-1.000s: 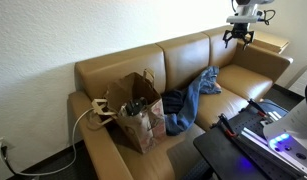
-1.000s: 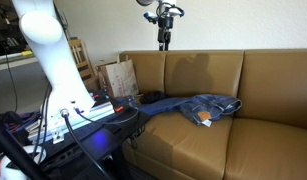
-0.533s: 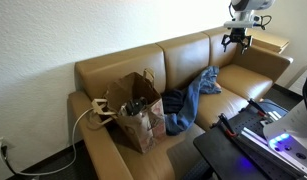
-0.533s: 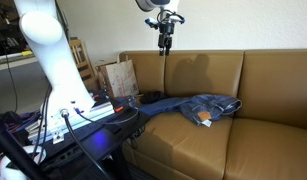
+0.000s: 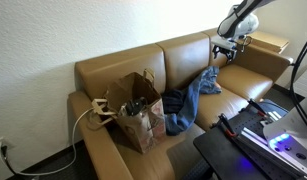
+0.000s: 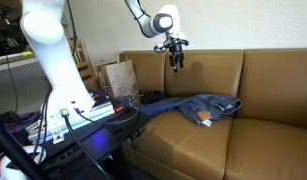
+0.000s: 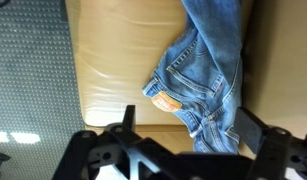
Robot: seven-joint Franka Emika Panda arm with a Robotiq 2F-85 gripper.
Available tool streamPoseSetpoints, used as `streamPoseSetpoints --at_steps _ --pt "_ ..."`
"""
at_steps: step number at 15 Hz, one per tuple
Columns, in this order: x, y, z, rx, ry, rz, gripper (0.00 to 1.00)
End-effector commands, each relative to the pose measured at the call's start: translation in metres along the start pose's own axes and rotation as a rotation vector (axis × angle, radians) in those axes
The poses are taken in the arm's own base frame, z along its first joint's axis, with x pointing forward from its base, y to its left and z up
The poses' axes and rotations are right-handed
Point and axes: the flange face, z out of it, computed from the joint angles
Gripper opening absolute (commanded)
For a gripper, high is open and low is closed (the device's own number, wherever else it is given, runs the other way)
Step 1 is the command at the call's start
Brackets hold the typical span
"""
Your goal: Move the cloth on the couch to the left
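1. My tool (image 5: pixel 225 50) hangs in the air above the couch (image 5: pixel 123 70), in front of its backrest and clear of the cushions; both exterior views show this (image 6: pixel 177 62).
2. In the wrist view my tool (image 7: pixel 191 135) has its two fingers (image 7: pixel 128 118) spread wide apart, gripping nothing (plainly open).
3. The cloth (image 5: pixel 193 98) lies rumpled on the couch's seating surface, on the middle cushion, with one end reaching up toward the backrest.
4. In an exterior view the cloth (image 6: pixel 198 105) spreads flat across the seat of the couch (image 6: pixel 263 80), below my tool and apart from it.
5. From the wrist, the cloth (image 7: pixel 208 60) lies on the tan leather of the couch (image 7: pixel 113 60), directly under my tool, and a brown label (image 7: pixel 168 100) shows on it.
6. A brown paper bag (image 5: pixel 138 110) stands on the couch's end cushion, just beside the cloth.
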Motion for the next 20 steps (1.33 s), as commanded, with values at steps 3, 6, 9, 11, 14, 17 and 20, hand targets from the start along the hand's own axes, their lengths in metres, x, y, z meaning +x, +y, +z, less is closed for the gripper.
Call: streamPoseSetpoints --at_steps 3,6,9,11,14,17,20 --pt "0.007 -0.013 0.042 0.03 0.082 0.114 1.0" --pt "0.009 -0.027 0.061 0.015 0.121 0.148 1.0" --pt "0.017 -0.031 0.084 0.007 0.163 0.148 1.0" --pt "0.025 -0.032 0.106 0.048 0.185 0.14 1.0" --pt "0.039 -0.037 0.136 0.112 0.262 0.147 1.0" --pt "0.052 -0.044 0.157 0.192 0.359 0.145 1.0" --pt "0.061 -0.047 0.172 0.252 0.411 0.197 1.0"
